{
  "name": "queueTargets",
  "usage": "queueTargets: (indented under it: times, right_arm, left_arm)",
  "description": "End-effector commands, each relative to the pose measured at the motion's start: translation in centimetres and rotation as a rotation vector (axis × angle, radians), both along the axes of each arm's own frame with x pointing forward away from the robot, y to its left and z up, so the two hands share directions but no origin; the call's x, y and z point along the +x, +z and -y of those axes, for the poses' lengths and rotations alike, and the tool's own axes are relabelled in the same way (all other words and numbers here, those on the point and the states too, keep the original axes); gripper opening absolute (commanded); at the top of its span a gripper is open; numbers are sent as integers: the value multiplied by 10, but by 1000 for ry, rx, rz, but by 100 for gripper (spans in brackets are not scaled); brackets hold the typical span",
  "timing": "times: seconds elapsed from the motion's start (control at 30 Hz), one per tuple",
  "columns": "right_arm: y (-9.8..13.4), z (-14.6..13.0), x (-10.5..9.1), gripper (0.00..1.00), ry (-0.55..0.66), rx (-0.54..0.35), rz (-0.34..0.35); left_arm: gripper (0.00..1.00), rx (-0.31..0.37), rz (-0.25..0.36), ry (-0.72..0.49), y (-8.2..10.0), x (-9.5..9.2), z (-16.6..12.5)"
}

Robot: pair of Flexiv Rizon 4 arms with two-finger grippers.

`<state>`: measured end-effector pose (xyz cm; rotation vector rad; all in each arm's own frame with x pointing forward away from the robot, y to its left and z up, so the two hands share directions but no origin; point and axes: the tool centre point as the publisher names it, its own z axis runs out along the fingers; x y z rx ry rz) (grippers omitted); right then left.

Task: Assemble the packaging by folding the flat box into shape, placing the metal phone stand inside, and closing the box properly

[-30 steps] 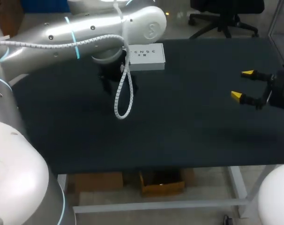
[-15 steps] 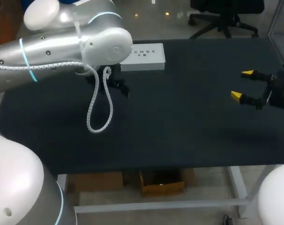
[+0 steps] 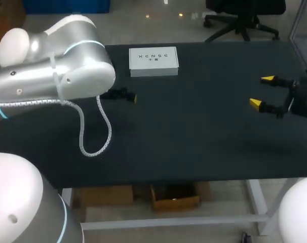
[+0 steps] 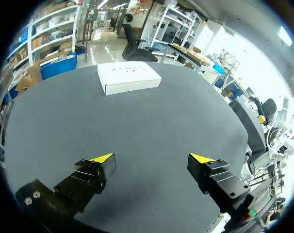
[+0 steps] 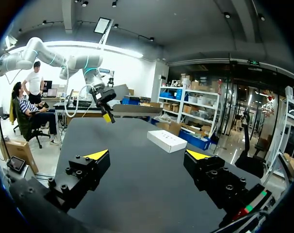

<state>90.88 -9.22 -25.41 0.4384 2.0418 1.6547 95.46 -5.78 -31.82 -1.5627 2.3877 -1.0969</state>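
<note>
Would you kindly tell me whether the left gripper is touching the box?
Apart. The left wrist view shows bare table between the left gripper and the box ahead of it.

head view: left gripper mostly hidden behind left arm, one yellow tip showing | right arm cut off at the edge | white box: inside unseen, print too small

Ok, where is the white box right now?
In the head view the white box lies at the far edge of the table, left of centre, beyond the left gripper and well away from the right gripper.
</note>
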Motion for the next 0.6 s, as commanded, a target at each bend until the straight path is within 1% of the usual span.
queueTargets:
  times: [0.03, 0.07, 0.1, 0.13, 0.17, 0.23, 0.27, 0.3, 0.37, 0.4, 0.47, 0.5, 0.53, 0.57, 0.6]
  right_arm:
    - [-1, 1, 0, 100, 2, 4, 4]
    - [-1, 1, 0, 100, 2, 4, 4]
    - [-1, 1, 0, 100, 2, 4, 4]
    - [-1, 1, 0, 100, 2, 4, 4]
    - [-1, 1, 0, 100, 2, 4, 4]
    - [-1, 1, 0, 100, 2, 4, 4]
    - [-1, 1, 0, 100, 2, 4, 4]
    - [-1, 1, 0, 100, 2, 4, 4]
    - [-1, 1, 0, 100, 2, 4, 4]
    - [-1, 1, 0, 100, 2, 4, 4]
    - [-1, 1, 0, 100, 2, 4, 4]
    - [-1, 1, 0, 100, 2, 4, 4]
    - [-1, 1, 0, 100, 2, 4, 4]
    - [-1, 1, 0, 100, 2, 4, 4]
    - [-1, 1, 0, 100, 2, 4, 4]
  left_arm:
    - [100, -92, 184, 38, -1, -7, 0]
    - [100, -88, 240, 61, 0, -7, 1]
    - [100, -99, 288, 76, 2, -7, -1]
    - [100, -108, 316, 81, 6, -8, -2]
    - [100, -112, 356, 111, 8, -6, -4]
    - [100, -142, 392, 120, 14, -4, -8]
    - [100, -123, 426, 148, 15, -2, -10]
    - [100, -132, 441, 136, 17, -2, -11]
    - [100, -120, 479, 124, 21, -2, -13]
    - [100, -142, 476, 102, 24, -2, -15]
    - [100, -134, 508, 107, 25, 1, -19]
    - [100, -154, 515, 80, 25, 2, -20]
    - [100, -146, 507, 72, 25, 3, -23]
    - [100, -140, 525, 69, 24, 4, -24]
    - [100, -155, 522, 49, 24, 5, -26]
